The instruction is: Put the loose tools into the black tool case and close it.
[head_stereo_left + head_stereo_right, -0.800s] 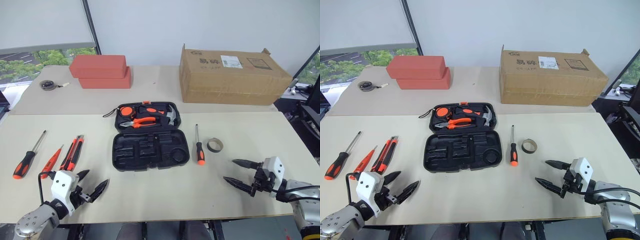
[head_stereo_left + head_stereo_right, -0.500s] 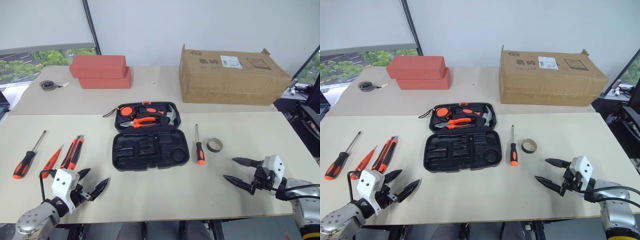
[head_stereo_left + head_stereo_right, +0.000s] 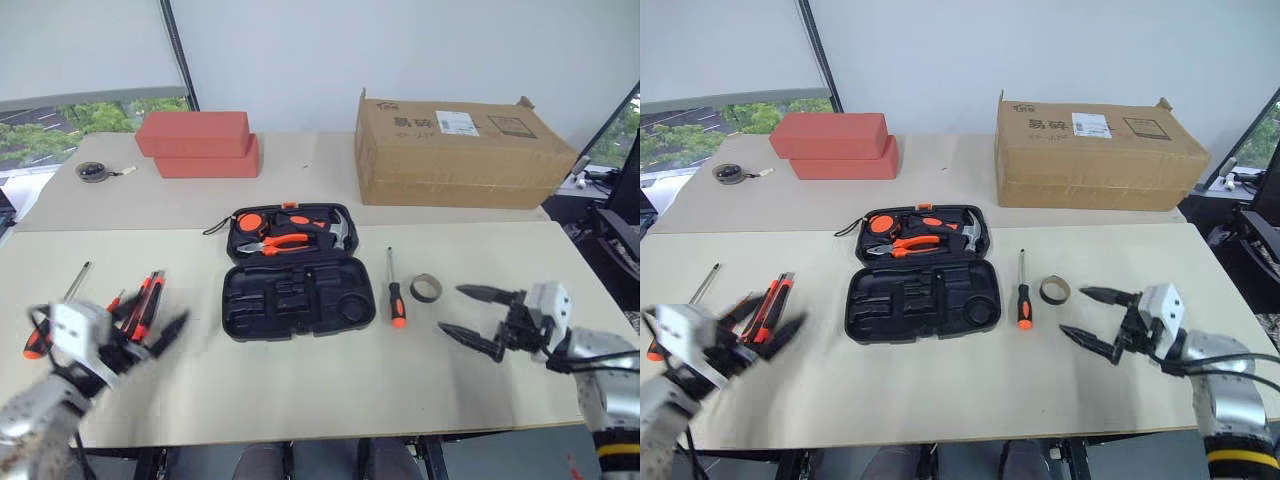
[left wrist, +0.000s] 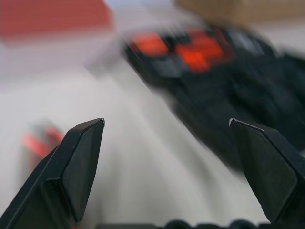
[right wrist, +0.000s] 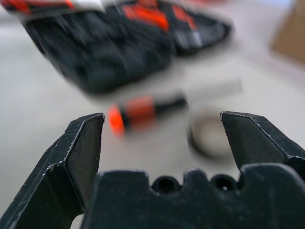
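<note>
I see a pale matte tabletop (image 3: pixel 330 380). At its far edge sits a big brown cardboard box (image 3: pixel 462 150), corrugated, with a white label. Left of it are two flat red rectangular boxes (image 3: pixel 197 143), stacked.

The black plastic clamshell tool case (image 3: pixel 296 270) lies open mid-table. Orange-handled pliers (image 3: pixel 273 242) and a steel hammer (image 3: pixel 338 230) sit in its far half. The near half shows bare moulded recesses.

My right gripper (image 3: pixel 478 317) hovers over the table's right side, black tapered fingers spread wide, holding nothing. My left gripper (image 3: pixel 150 330) is over the left side, blurred, fingers also wide apart and empty in the wrist view.

Just right of the case lies a steel-shaft screwdriver with a black-and-orange handle (image 3: pixel 394 290). Beside that is a small dark tape ring (image 3: pixel 426 288), near my right fingertips.

On the left I see a second steel-shaft screwdriver (image 3: pixel 62 304), a slim orange screwdriver (image 3: pixel 114 302) and an orange-black utility knife (image 3: pixel 146 301), close together by my left gripper.

A round grey tape measure (image 3: pixel 92 171) sits far left.
</note>
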